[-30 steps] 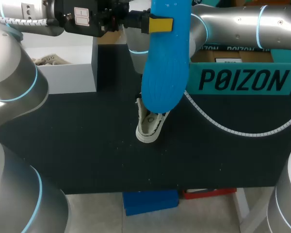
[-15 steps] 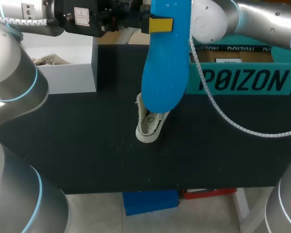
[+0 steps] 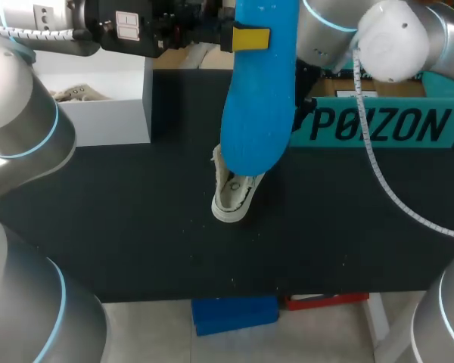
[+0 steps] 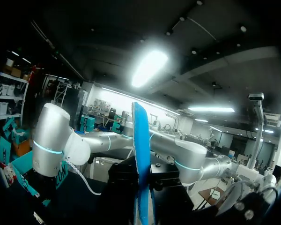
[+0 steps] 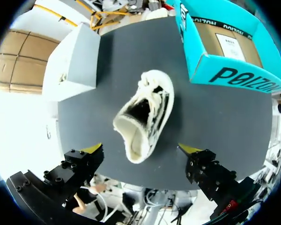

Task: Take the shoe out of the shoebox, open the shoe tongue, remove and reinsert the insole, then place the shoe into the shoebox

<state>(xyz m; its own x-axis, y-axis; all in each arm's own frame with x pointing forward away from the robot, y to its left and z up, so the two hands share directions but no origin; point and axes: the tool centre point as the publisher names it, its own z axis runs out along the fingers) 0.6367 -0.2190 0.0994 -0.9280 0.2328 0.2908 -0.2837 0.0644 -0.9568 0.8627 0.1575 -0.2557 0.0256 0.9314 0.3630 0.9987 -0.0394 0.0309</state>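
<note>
One blue insole (image 3: 257, 98) stands upright, clamped in the left gripper (image 3: 244, 38).

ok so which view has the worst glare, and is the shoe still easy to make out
left wrist view is worst: strong overhead glare, the blue insole edge-on and backlit, all below it dark. right wrist view is evenly lit, the pale shoe clear against the dark table. head view: no glare, but the insole hides part of the shoe.

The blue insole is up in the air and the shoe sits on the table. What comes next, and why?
Probably the right claw lowers onto the shoe to steady it: it hangs open right above it, while the left claw grips the insole aloft.
</note>
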